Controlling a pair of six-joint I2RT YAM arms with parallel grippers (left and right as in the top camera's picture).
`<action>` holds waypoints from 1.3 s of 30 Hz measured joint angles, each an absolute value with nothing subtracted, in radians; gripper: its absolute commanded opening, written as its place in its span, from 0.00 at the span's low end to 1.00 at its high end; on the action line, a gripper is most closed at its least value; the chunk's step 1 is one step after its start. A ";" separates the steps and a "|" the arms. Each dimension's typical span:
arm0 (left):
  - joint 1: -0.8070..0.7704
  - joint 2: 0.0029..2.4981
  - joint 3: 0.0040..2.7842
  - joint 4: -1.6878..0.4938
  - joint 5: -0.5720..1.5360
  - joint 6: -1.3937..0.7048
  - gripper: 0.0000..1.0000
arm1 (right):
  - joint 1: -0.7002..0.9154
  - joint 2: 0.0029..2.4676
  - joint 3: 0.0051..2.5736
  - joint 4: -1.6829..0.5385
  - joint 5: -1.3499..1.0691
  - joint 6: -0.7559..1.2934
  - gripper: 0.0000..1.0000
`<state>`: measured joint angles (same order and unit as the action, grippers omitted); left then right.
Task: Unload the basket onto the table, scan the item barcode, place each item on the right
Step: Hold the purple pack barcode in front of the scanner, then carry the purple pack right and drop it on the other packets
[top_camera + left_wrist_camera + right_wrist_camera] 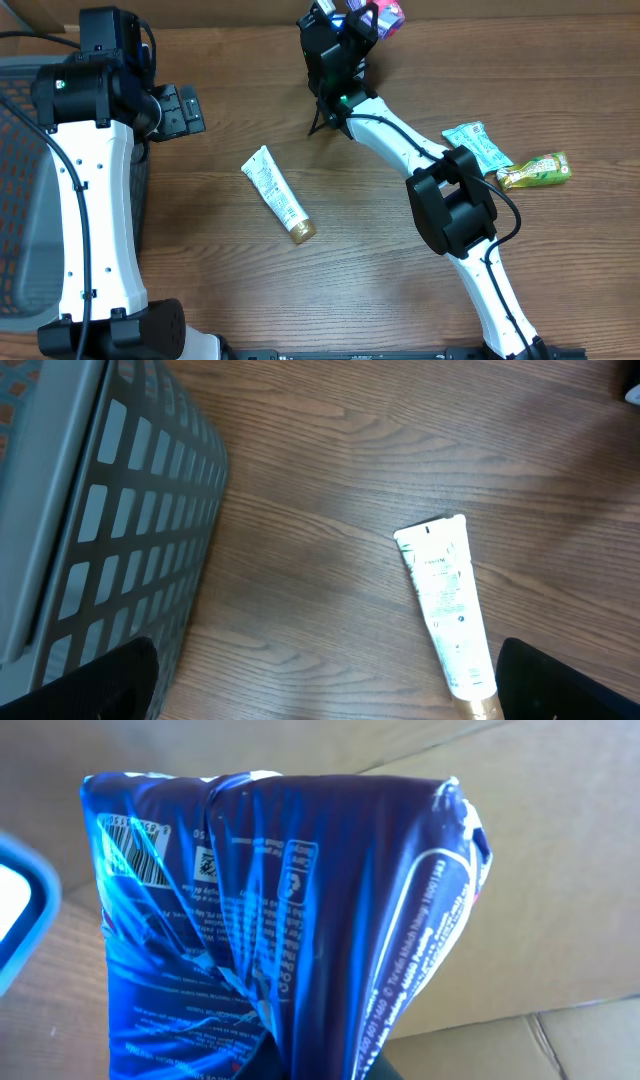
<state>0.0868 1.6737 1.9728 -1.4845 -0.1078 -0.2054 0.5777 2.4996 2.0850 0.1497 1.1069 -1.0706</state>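
Pinching the lower end of a blue packet [300,920], the right gripper [358,22] is pressed together on the crinkled foil and holds it up clear of the table [400,290], well beyond the white tube [277,193] and to its right, at the far edge against a cardboard wall [560,840]. The packet's long axis runs straight away from the fingers. Its barcode [134,850] sits near the far corner on the wrist camera's left, on the face turned toward that camera. A blue-rimmed thing [15,920] shows just beside that corner; what it is cannot be told, and no scanner is plainly in sight. The coming move, as I judge it, is a turn of the wrist to bring that coded corner squarely before the reader, and the right arm alone is placed for it. The left gripper [188,108] hangs to the tube's left with its fingers [100,685] spread wide and nothing between them, next to the grey mesh basket [100,510]. The wood-grain top gives ample room, with a teal packet [478,146] and a green packet [536,170] lying well to the tube's right.
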 measured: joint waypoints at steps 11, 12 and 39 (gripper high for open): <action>0.087 1.674 1.972 -1.485 -0.108 -0.205 1.00 | 0.578 2.500 2.084 0.052 1.095 -0.989 0.04; 0.087 1.674 1.972 -1.485 -0.108 -0.205 0.99 | 0.578 2.500 2.084 0.071 1.102 -0.994 0.04; 0.087 1.674 1.971 -1.485 -0.108 -0.205 0.99 | 0.620 1.967 2.082 -1.034 0.519 -0.263 0.04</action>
<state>0.0868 1.6737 1.9713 -1.4849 -0.1081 -0.2050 0.6205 1.9667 2.0823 -1.0344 0.5194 -0.2634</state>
